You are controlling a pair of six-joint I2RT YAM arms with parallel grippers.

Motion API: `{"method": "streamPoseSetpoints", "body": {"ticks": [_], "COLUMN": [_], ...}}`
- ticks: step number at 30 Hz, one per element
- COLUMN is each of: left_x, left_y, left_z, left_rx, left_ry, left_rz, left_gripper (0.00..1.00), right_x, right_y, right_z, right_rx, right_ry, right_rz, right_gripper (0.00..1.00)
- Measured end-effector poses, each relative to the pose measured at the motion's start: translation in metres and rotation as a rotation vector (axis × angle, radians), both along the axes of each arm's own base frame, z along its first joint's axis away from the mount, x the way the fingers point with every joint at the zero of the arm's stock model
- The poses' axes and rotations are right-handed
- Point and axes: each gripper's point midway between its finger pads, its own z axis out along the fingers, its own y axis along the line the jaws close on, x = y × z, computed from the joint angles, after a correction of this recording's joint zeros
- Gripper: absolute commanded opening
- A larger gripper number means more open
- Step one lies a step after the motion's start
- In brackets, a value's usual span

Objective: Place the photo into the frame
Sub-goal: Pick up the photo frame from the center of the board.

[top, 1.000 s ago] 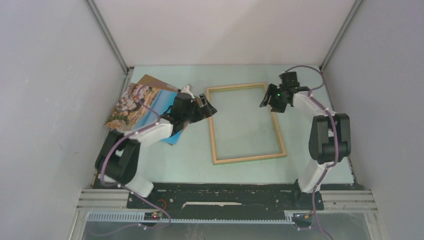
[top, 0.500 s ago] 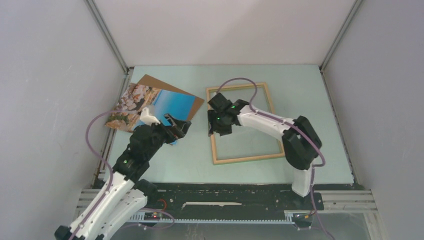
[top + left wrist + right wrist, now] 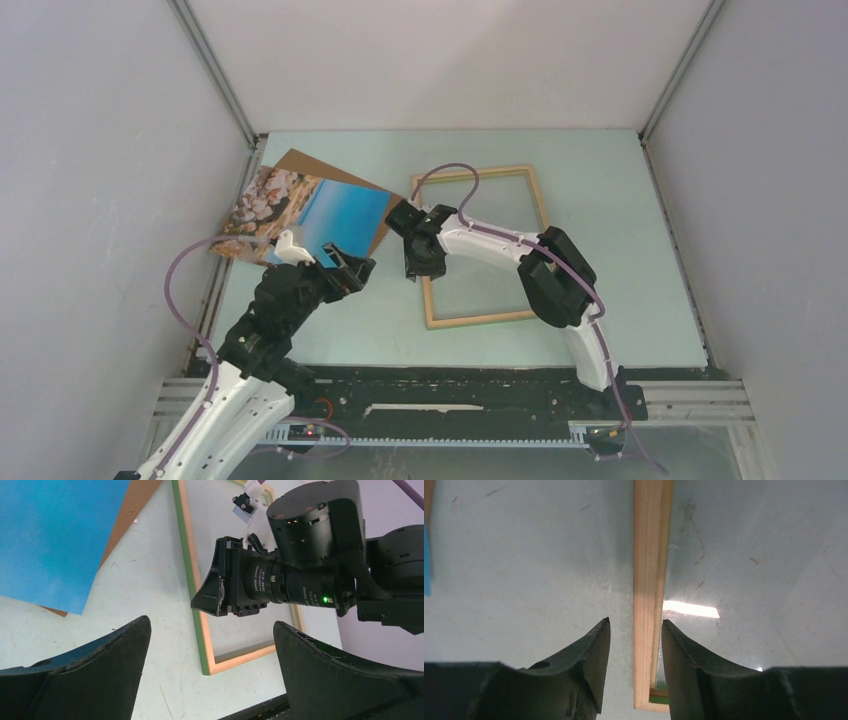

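Note:
The photo (image 3: 320,212), blue with tan rocks at its far-left end, lies face up on the left of the table. The frame (image 3: 490,318) lies flat at the centre, pale wood side up. In the left wrist view its outer edge (image 3: 189,575) shows green. My right gripper (image 3: 412,268) is open and low, with its fingers (image 3: 596,640) straddling the frame's left rail (image 3: 651,580). A small gap shows on the left side of the rail. My left gripper (image 3: 352,270) is wide open and empty. It hovers between the photo's near corner (image 3: 50,535) and the frame, fingertips (image 3: 137,630) apart.
A brown backing board (image 3: 297,162) lies under the photo, sticking out at its far and right sides. The right arm (image 3: 555,275) reaches across the frame's pane. Grey walls enclose the pale green table (image 3: 640,250) on three sides. A black rail runs along the near edge.
My right arm has swung from the frame's far right corner across to its left rail and lowered. My left arm has pulled back off the photo toward the near side.

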Motion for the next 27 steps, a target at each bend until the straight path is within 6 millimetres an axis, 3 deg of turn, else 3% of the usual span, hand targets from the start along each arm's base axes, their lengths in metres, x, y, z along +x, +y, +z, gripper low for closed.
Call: {"method": "streamPoseSetpoints", "body": {"ticks": [13,16,22,27], "left_x": [-0.002,-0.002,0.001,0.02], "left_y": [0.001,0.002,0.005,0.01], "left_z": [-0.002,-0.004,-0.012,-0.015], "left_rx": [0.011,0.019,0.041,-0.003], "left_ry": [0.006,0.01,0.04,0.073], "left_rz": [-0.002,-0.002,0.016,0.072], "left_gripper": [1.0,1.0,1.0,1.0], "right_x": [0.008,0.008,0.012,0.0], "right_y": [-0.002,-0.003,-0.007,-0.025], "right_z": [-0.015,-0.019,-0.02,-0.009], "right_rx": [-0.058,-0.066,-0.088,-0.061], "right_ry": [-0.006,-0.004,-0.021,-0.032], "right_rz": [-0.025,-0.026,-0.028,-0.005], "right_gripper": [0.42,0.32,0.02,0.0]}}
